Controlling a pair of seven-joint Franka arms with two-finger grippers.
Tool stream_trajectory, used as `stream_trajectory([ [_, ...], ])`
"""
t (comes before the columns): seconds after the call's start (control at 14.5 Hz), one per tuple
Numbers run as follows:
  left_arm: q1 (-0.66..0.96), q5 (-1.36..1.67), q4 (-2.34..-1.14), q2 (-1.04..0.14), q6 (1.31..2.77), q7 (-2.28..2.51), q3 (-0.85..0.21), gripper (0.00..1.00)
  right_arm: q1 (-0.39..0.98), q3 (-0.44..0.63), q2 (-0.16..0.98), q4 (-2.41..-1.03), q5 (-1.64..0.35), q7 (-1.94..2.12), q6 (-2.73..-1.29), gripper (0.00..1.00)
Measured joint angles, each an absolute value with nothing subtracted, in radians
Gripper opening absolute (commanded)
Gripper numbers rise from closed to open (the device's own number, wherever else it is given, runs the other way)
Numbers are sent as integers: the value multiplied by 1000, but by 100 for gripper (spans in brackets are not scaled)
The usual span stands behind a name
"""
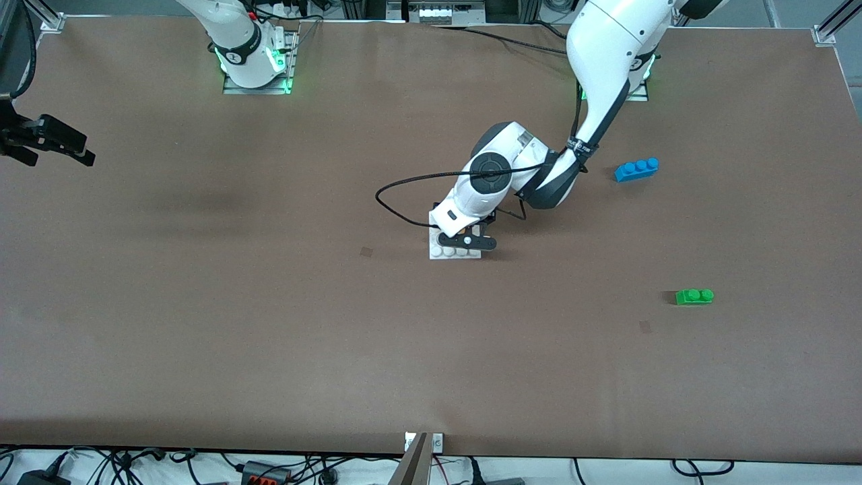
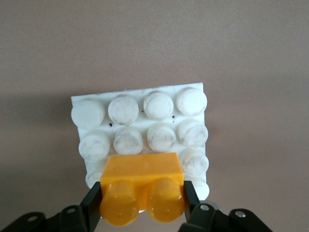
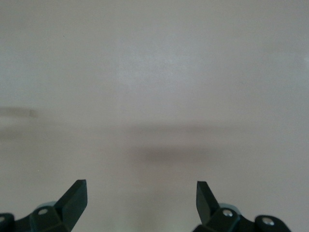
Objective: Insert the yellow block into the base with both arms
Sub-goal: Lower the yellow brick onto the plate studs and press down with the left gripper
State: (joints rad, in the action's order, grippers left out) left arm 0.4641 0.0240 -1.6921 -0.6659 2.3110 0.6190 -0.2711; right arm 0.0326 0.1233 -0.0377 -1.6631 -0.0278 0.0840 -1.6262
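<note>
The white studded base (image 1: 455,252) (image 2: 145,108) lies flat near the middle of the brown table. My left arm reaches down from its end of the table to it. In the left wrist view my left gripper (image 2: 142,199) is shut on the yellow block (image 2: 142,176), one finger on each short end and its two studs facing the camera. The block hangs over the rows of base studs closest to the gripper and hides some of them; whether it touches them I cannot tell. In the front view the wrist hides the block. My right gripper (image 1: 89,151) (image 3: 141,193) waits open and empty over bare table at the right arm's end.
A blue three-stud brick (image 1: 636,169) lies toward the left arm's end. A green two-stud brick (image 1: 694,296) sits nearer the front camera than the blue one. A black cable (image 1: 404,195) loops off the left wrist above the table beside the base.
</note>
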Motion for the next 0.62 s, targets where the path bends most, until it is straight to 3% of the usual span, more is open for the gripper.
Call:
stream_trajectory([
  [0.62, 474, 24, -1690, -666, 2311, 620, -261, 47, 33, 123, -38, -1663, -28, 83, -1626, 100],
])
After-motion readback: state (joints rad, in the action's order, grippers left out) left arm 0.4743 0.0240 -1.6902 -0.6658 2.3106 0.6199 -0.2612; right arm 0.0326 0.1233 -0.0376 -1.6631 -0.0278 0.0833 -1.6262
